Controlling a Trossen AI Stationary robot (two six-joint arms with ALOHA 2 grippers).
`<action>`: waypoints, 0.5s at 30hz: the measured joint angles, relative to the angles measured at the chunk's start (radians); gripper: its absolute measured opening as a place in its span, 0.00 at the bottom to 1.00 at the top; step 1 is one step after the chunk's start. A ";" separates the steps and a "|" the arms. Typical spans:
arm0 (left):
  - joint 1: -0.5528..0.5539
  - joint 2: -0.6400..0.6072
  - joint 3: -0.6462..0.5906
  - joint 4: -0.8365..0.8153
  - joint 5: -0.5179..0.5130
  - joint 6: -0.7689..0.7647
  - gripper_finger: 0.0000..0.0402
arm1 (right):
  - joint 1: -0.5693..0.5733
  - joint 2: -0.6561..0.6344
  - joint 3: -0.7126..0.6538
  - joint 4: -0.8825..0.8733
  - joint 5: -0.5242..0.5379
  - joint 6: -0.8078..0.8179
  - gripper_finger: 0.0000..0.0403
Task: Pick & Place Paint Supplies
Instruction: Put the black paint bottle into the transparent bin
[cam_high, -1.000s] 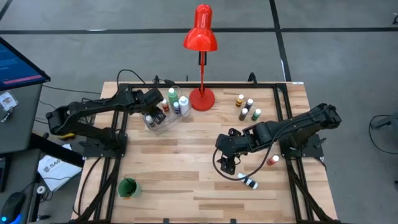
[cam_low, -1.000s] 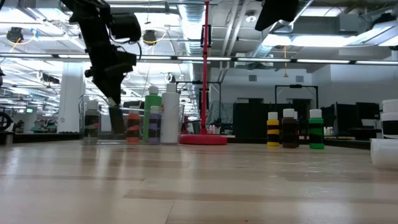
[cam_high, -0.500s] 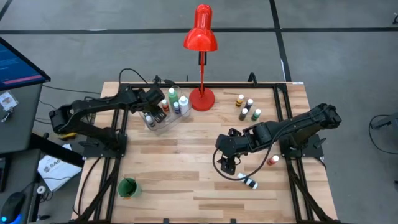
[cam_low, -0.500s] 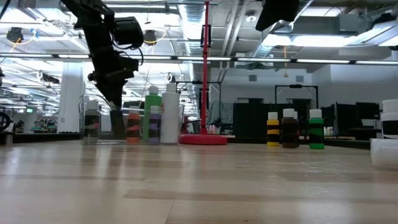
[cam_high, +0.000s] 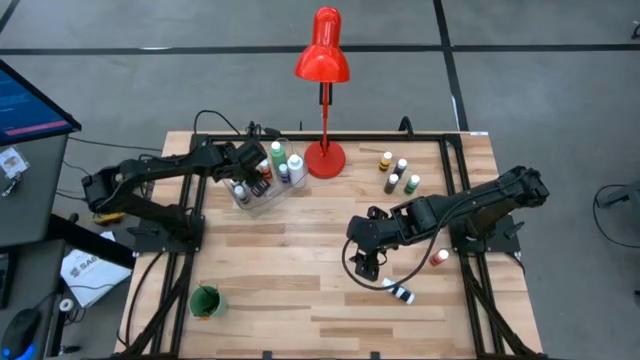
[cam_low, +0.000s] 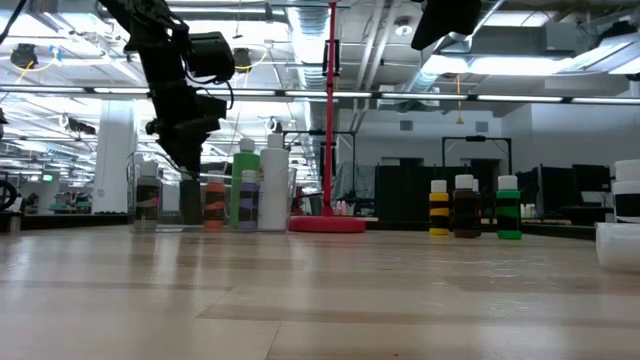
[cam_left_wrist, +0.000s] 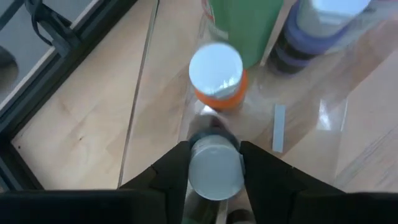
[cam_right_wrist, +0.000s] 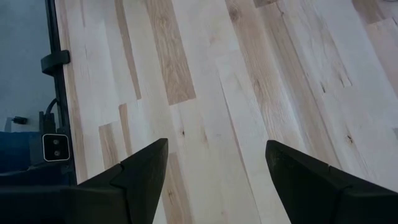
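We see a desk (cam_high: 300, 260) made of pale wooden planks in mixed light and tan tones, framed by dark metal rails. A red lamp (cam_high: 322, 60) with a round base stands at its far edge.

The left end effector (cam_left_wrist: 214, 171) hangs over a clear plastic tray (cam_high: 262, 195) near the lamp. Between its two dark fingers (cam_left_wrist: 165, 177) sits a white-capped bottle (cam_left_wrist: 214, 169); the fingers lie close beside the cap, but we cannot tell whether they grip it or have let go. Just beyond it stands a small bottle with an orange body (cam_left_wrist: 217, 71) and a round white cap. A tall green bottle (cam_low: 246, 185) and a tall white bottle (cam_low: 273, 180) rise in the same tray, with a short purple one (cam_low: 249, 200) in front of them.

Four small bottles (cam_high: 398, 174) stand grouped on the far right part of the desk; from table height, three show as yellow, brown and green, each white-capped. One bottle (cam_high: 400, 292) lies on its side near the right end effector (cam_high: 365, 262), and a red one (cam_high: 439, 258) stands by the right rail. A green cup (cam_high: 205, 301) sits at the near left.

The right end effector is spread wide and empty above bare wood.

Behind the desk is a large hall with ceiling pipes and strip lights.
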 joint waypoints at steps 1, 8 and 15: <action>0.000 0.000 0.000 0.006 0.000 0.000 0.35 | 0.000 0.000 0.000 0.000 0.000 0.000 0.66; 0.000 0.000 0.000 0.019 -0.017 0.001 0.42 | 0.000 0.000 0.000 0.000 0.000 0.000 0.66; 0.000 0.000 0.000 0.022 -0.056 0.052 0.42 | 0.002 0.000 0.000 0.000 0.000 0.000 0.66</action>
